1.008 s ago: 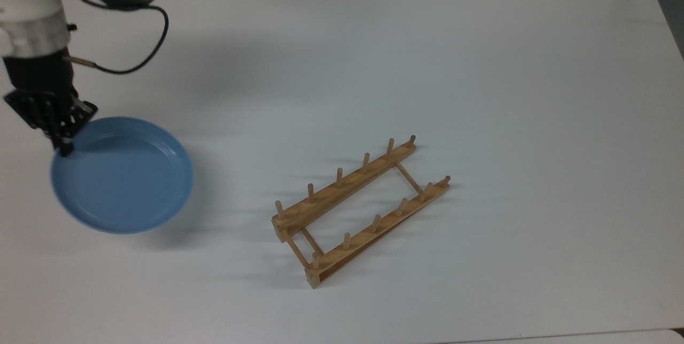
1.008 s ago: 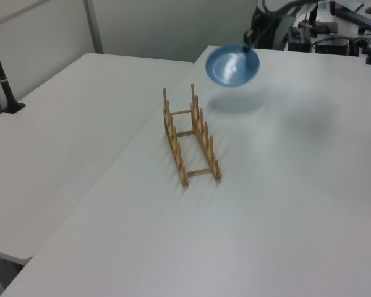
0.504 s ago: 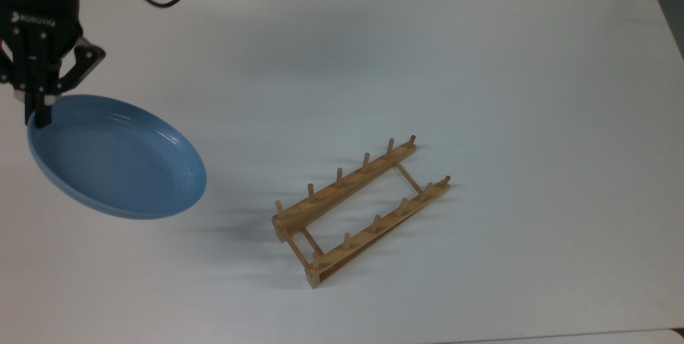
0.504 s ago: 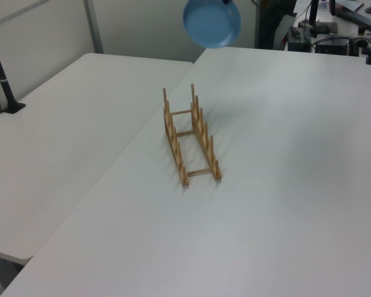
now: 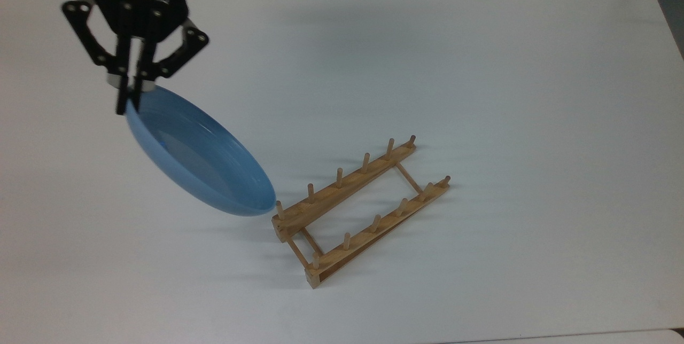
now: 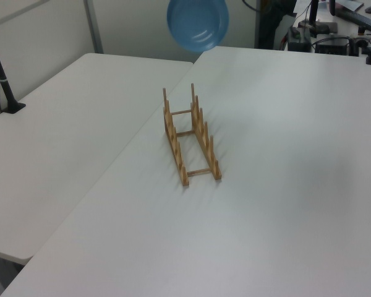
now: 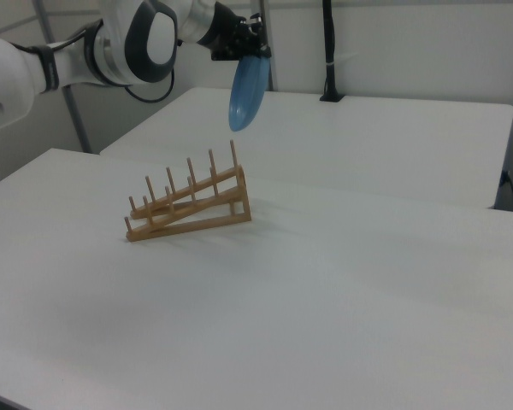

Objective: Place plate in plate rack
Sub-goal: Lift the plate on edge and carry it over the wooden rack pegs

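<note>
One plate (image 5: 200, 165) hangs from my gripper (image 5: 130, 99) — light blue, glossy, lifted clear of the white bench (image 5: 481, 66). My two fingers (image 5: 124, 95) are pinched together on its rim, at the uppermost part of the plate, and the rest of it slopes down and away from them. In the right view the plate (image 7: 247, 90) shows nearly edge-on, steeply tilted, with my gripper (image 7: 255, 53) clamped at its top and my white arm (image 7: 111, 43) reaching in from the right view's left. In the left view the plate (image 6: 197, 23) faces the camera as a round disc, high above the far end of the bench (image 6: 284, 154).

The plate rack (image 5: 359, 210) stands on the bench near its middle, somewhat toward the near edge in the top view — two long wooden rails joined by thin crossbars, with short pegs standing up from each rail. No plate sits in it. In the top view the plate's lower edge appears just beside the rack's end peg on the top view's left; the right view shows the plate well above the plate rack (image 7: 188, 205) and beyond its tall end, not touching it. In the left view the plate rack (image 6: 190, 137) runs lengthwise away from the camera, the plate high up past its far end.
</note>
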Motion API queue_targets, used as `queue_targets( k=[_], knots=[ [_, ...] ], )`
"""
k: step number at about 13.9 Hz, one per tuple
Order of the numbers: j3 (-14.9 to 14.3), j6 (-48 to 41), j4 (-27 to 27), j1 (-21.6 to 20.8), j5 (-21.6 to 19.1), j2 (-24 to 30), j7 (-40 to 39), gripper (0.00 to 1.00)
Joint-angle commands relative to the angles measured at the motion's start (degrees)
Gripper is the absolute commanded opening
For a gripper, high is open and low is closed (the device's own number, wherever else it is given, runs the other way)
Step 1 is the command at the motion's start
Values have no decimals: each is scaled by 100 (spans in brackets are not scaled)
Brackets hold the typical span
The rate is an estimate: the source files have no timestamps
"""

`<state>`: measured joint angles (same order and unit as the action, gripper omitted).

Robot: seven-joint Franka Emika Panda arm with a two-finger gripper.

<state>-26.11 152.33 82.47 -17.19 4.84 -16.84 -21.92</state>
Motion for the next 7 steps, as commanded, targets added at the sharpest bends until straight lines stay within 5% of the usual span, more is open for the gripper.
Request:
queue_targets(
  k=[1, 4, 7],
  knots=[
    [-140, 147, 278, -476, 1321, -12, 826, 7],
    [-123, 130, 287, -697, 2412, -179, 1574, 7],
    [-70, 121, 287, -838, 2785, -364, 1893, 7]
  ],
)
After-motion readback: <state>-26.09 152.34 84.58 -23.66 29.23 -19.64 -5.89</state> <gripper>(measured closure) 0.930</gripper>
